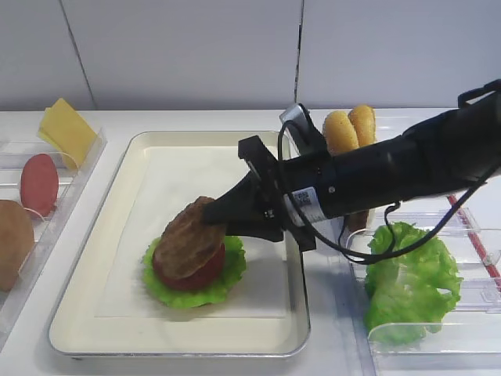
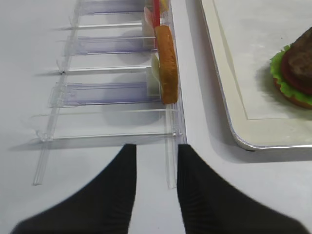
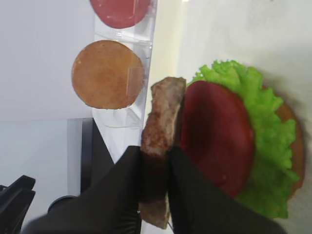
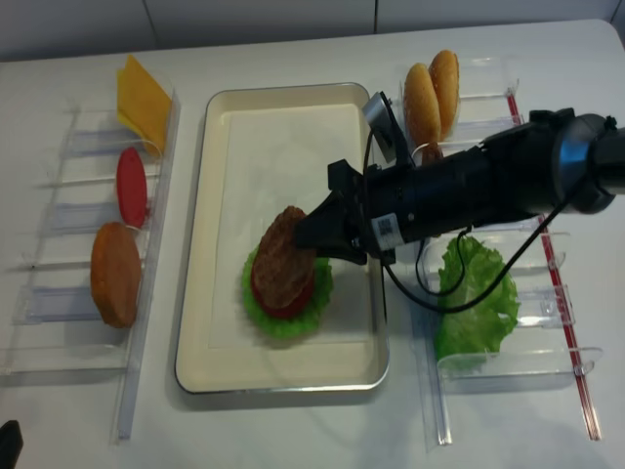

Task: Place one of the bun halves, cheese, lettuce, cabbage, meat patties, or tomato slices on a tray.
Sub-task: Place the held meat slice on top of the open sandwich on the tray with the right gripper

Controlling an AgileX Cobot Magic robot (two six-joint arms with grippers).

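Note:
My right gripper is shut on the edge of a dark brown meat patty. The patty hangs tilted, its lower side resting against a red tomato slice. That slice lies on frilly lettuce over a bun half, near the front of the cream tray. My left gripper is open above the table beside a clear rack, holding nothing.
The left rack holds a cheese slice, a tomato slice and a round orange-brown disc. On the right, racks carry two bun halves and loose lettuce. The tray's rim lies right of the left gripper.

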